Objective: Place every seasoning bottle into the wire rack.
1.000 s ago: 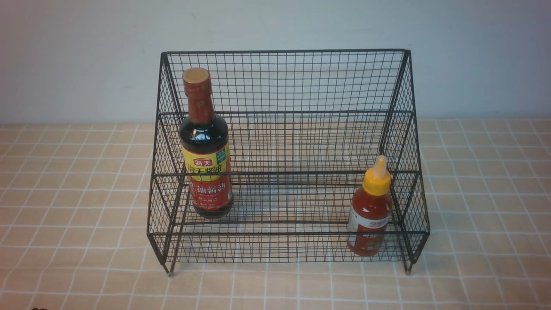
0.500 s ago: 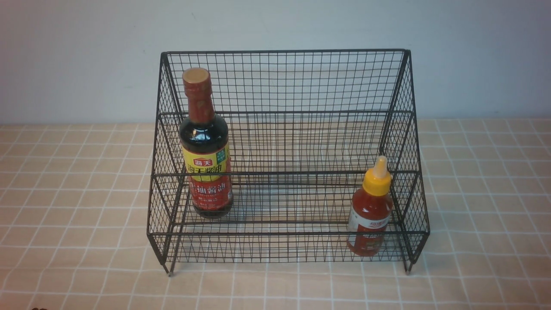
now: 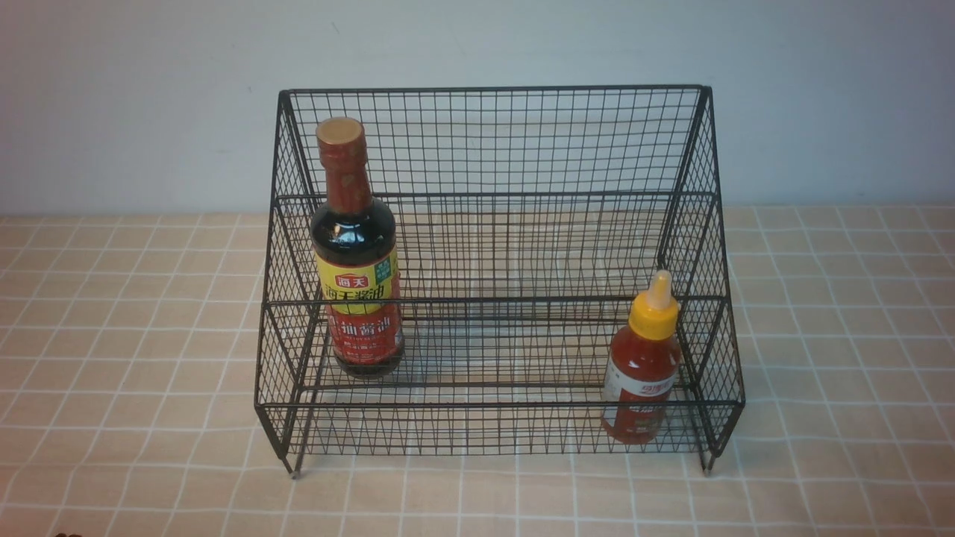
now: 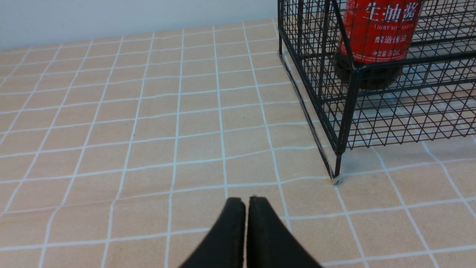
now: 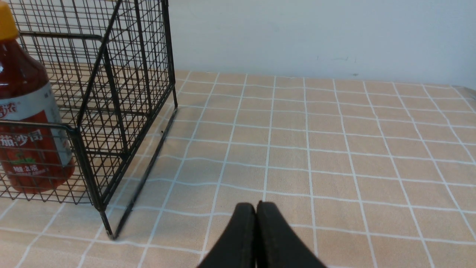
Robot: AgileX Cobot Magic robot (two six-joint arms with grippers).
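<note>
- Checked peach tablecloth (image 3: 134,358) covers the whole work surface, with a plain pale wall behind it; I read the scene from my side outward.
- Nearest to me, the left gripper (image 4: 246,203) hangs low over bare cloth with its two black fingers pressed together, pinching nothing.
- From my left wrist camera, the wire rack (image 4: 346,111) sits ahead and to the inner side, its corner foot close by.
- My right gripper (image 5: 256,208) is the same: fingers closed against each other, empty, over bare cloth, with the rack's other front corner ahead toward the inner side.
- Neither arm shows in the front camera, so both are pulled back on my side of the rack.
- Next out, the red-sauce squeeze bottle (image 3: 642,373) stands upright on the rack's lowest front tier, in the right-hand corner, nearer my right arm.
- One step back, the soy-sauce bottle (image 3: 357,261) stands upright on the next tier at the left end, nearer my left arm, its gold cap below the rack's tall back.
- Both long axes are vertical and both bottles are inside the wire, so I judge the task done; no bottle lies outside for either hand to fetch.
</note>
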